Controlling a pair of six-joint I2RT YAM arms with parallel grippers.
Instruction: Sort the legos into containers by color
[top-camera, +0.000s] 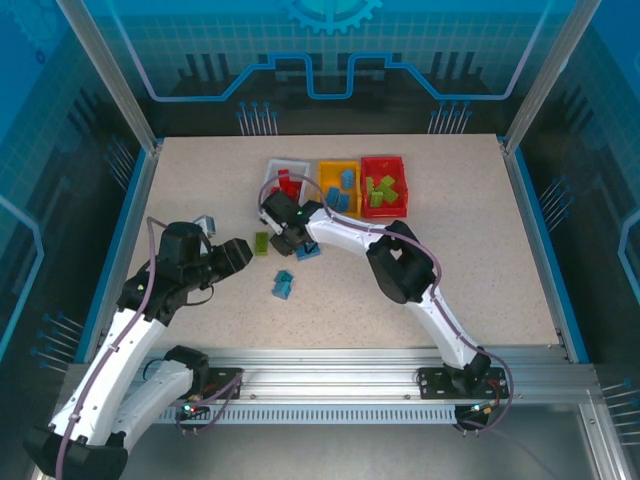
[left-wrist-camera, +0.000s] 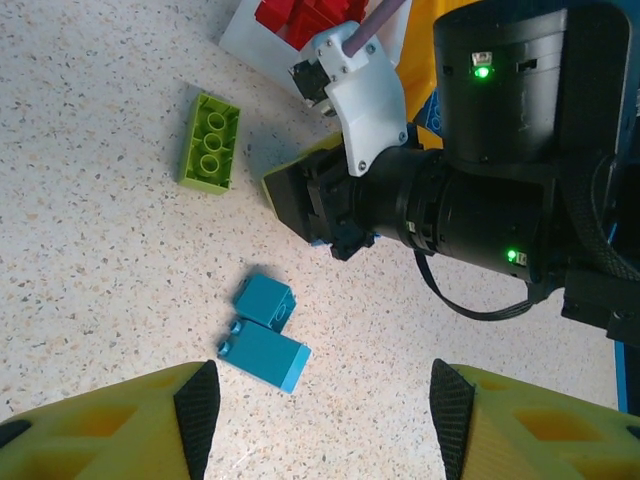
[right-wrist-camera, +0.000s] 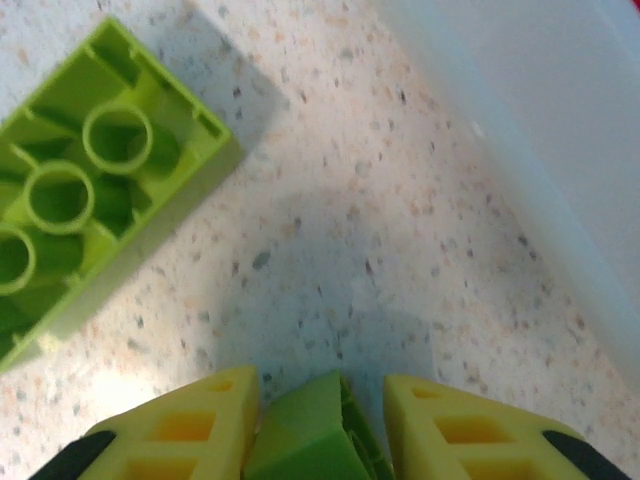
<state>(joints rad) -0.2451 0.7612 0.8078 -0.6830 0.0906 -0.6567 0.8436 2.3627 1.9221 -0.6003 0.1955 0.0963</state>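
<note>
The green brick (right-wrist-camera: 300, 435) in the right gripper (right-wrist-camera: 320, 400) runs off the bottom edge; the lime brick (right-wrist-camera: 90, 200) is cropped left; the white bin (right-wrist-camera: 540, 130) is blurred.

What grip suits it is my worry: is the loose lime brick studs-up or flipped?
Flipped: the lime brick lies hollow side up, inner tubes showing.

Three bins (top-camera: 384, 159), two arms (top-camera: 110, 350), two touching blue bricks (left-wrist-camera: 265, 355), two unsorted lime bricks (right-wrist-camera: 90, 190)
</note>
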